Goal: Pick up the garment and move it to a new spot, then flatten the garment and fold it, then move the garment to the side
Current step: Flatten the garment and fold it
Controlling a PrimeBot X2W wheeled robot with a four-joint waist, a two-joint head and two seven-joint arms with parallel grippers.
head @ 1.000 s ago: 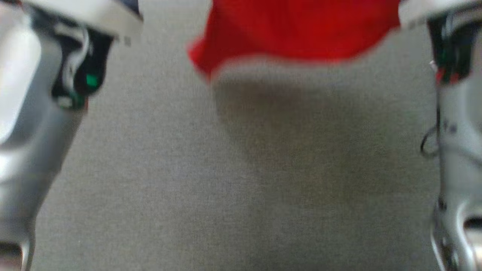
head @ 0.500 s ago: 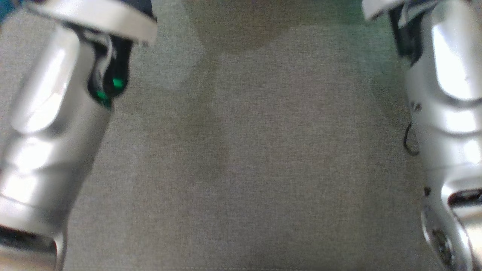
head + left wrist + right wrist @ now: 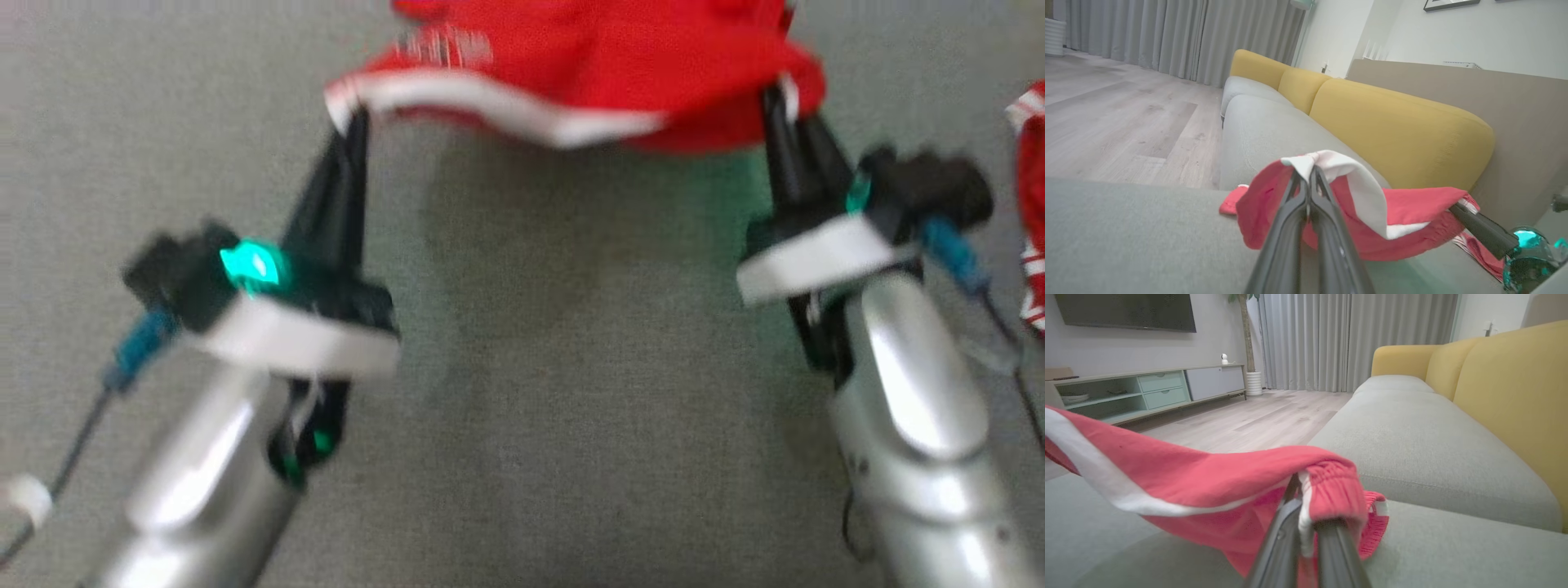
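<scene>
The garment (image 3: 604, 57) is showing red, with a white band (image 3: 490, 102) running along its edge and a blurred white print beside it. The sofa seat (image 3: 571, 367) is showing plain grey; its back cushions (image 3: 1396, 130) are showing mustard yellow. The floor (image 3: 1257, 416) is showing pale wood grain, the curtains (image 3: 1323, 339) grey, the cabinet (image 3: 1147, 390) pale green.

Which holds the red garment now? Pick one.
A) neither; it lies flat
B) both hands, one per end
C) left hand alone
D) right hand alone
B: the left hand pinches the white-trimmed edge of the red garment, and the right hand pinches its elastic band.
</scene>
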